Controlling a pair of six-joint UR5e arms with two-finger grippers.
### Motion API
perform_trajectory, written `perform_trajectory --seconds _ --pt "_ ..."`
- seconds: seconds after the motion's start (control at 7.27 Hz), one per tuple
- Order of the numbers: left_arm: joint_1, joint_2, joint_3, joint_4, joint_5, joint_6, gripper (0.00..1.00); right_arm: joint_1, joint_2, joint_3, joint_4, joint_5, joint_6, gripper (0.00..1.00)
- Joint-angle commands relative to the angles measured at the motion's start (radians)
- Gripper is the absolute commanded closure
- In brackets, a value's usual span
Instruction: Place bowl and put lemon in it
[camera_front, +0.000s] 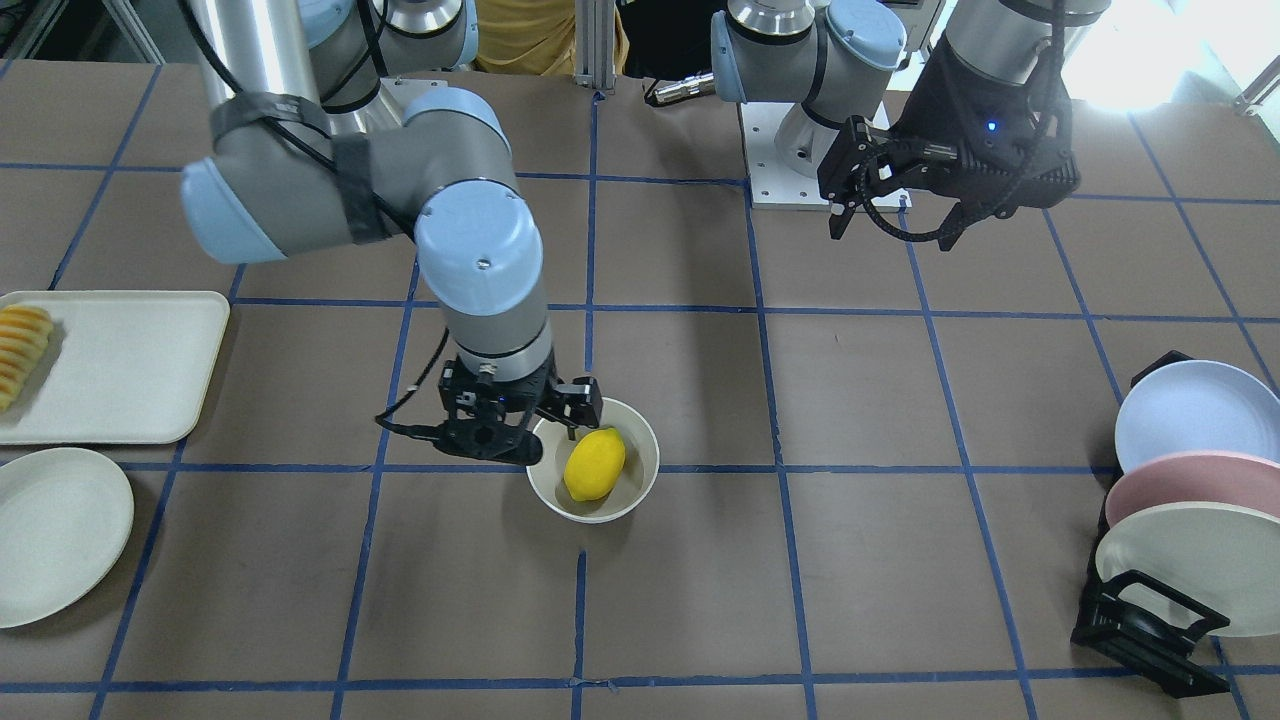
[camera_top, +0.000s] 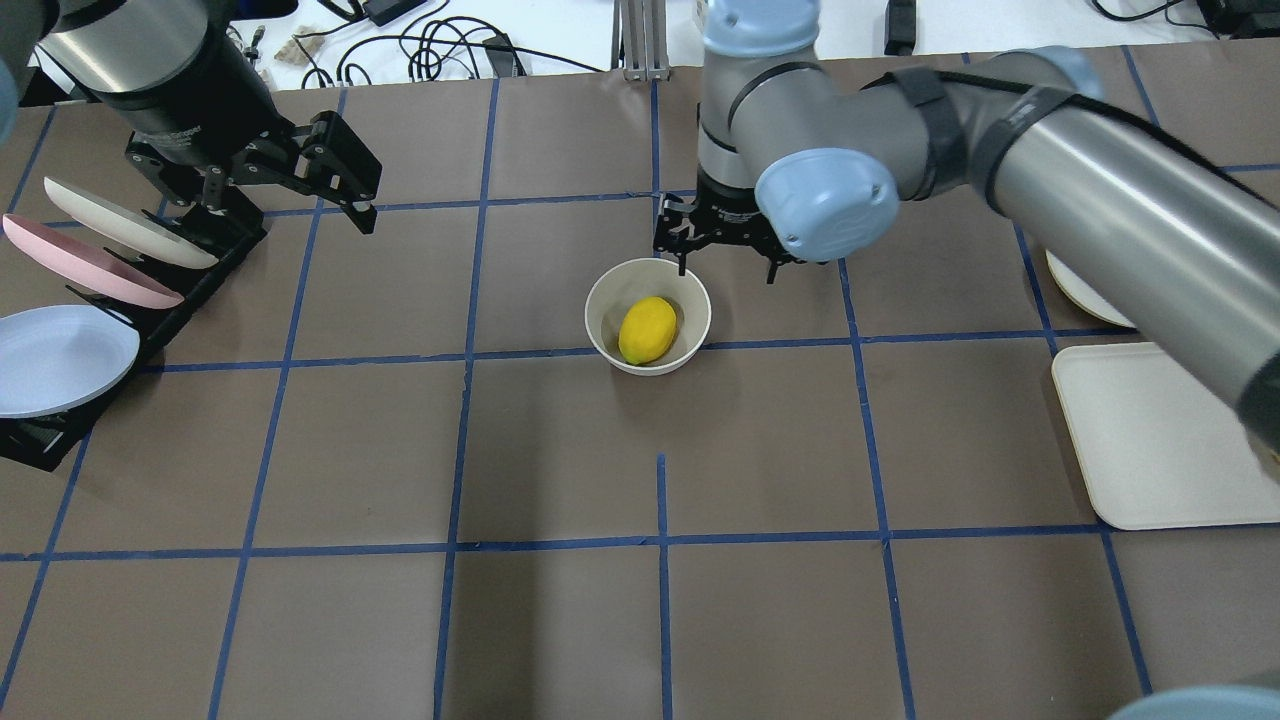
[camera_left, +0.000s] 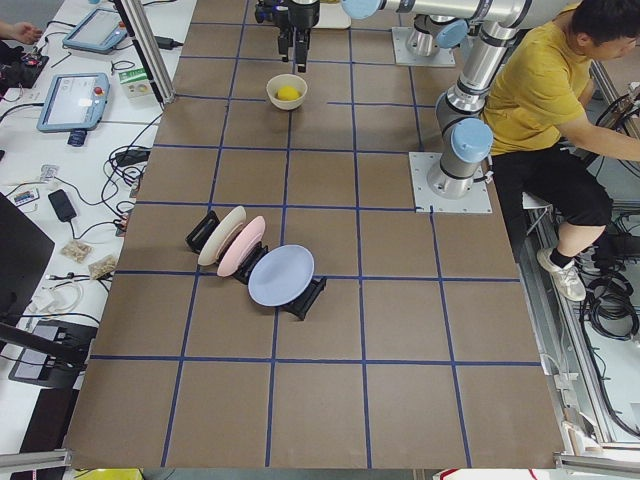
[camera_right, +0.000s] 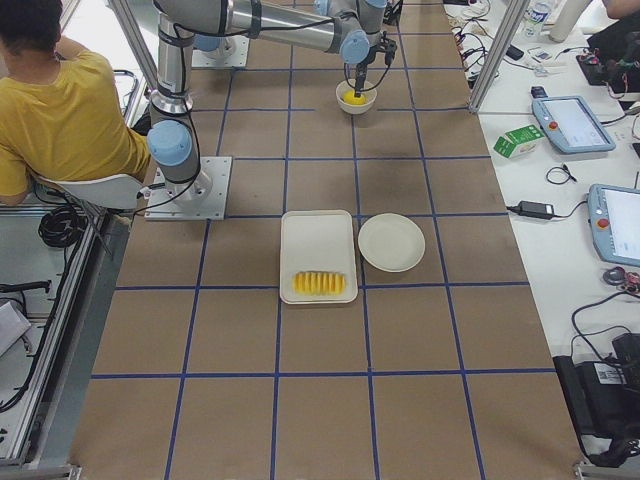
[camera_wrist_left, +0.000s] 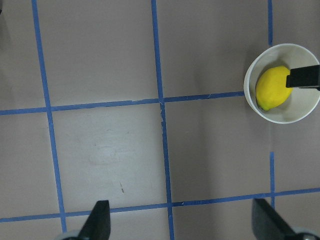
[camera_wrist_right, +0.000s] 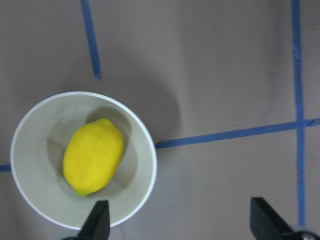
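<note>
1. We see a table (camera_top: 560, 450) covered in brown sheeting, which blue tape lines (camera_top: 660, 540) divide into squares.
2. Along one side we find a white bench (camera_left: 40, 160) strewn with cables (camera_left: 125, 165) and tablets (camera_left: 72, 100).
3. We note an aluminium post (camera_right: 498, 55) at the table's edge and grey floor (camera_left: 600, 400) beside it.

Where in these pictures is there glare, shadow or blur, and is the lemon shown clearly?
Exterior front-facing: a blown-out white patch fills the top right corner; the lemon in the bowl is sharp. Right wrist-mounted: even light, a soft shadow on the table beside the bowl, lemon crisp, the dark fingertips of the right gripper slightly soft. Exterior left: lemon tiny, no detail.
</note>
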Motion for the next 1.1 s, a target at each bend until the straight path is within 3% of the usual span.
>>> perform_trajectory --seconds 0.0,0.28,0.96 --pt "-0.001 0.012 0.001 -0.026 0.017 0.0 0.0 -0.149 -0.162 0.005 0.214 -0.005 -0.154 0.0" --pt "0.0 0.016 0.001 -0.031 0.027 0.0 0.0 -0.205 -0.295 0.012 0.325 -0.005 -0.237 0.0" --pt "0.004 0.015 0.001 -0.026 0.024 0.0 0.0 -0.216 -0.339 0.012 0.359 -0.005 -0.253 0.0"
